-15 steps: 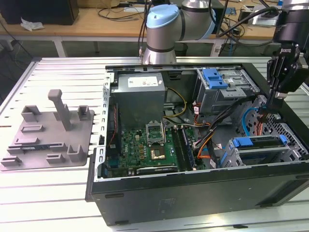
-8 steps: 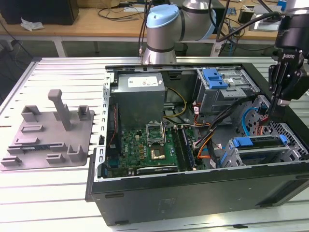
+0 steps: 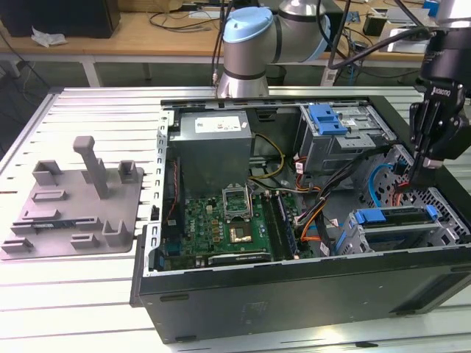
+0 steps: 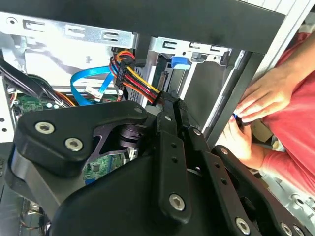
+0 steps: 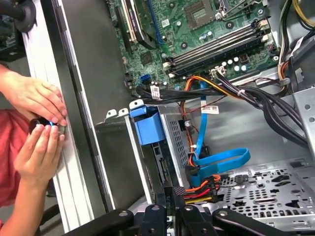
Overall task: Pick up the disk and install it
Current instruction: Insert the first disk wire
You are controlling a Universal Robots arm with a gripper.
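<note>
Fingers (image 4: 167,129) of the black gripper (image 4: 172,102) stand close together with barely a gap, their tips at the black plug of a red, yellow and black wire bundle (image 4: 132,70); we cannot tell whether they pinch that plug; just beyond the tips we see the flat silver metal disk (image 5: 147,129) in its blue plastic carrier, seated in the grey metal drive cage (image 3: 346,239) at a corner of the open black computer case (image 3: 294,290); a flat blue data cable (image 5: 221,160) loops beside the cage; the green motherboard (image 3: 228,220) lies further in, with the large grey power-supply box (image 3: 213,143) beyond it; in both wrist views a person's hands (image 5: 34,96) hold a small dark thing at the table's edge; on the exterior view's left, a grey plastic fixture plate (image 3: 73,198) lies on the slatted white table (image 3: 88,118), well apart from the case.
</note>
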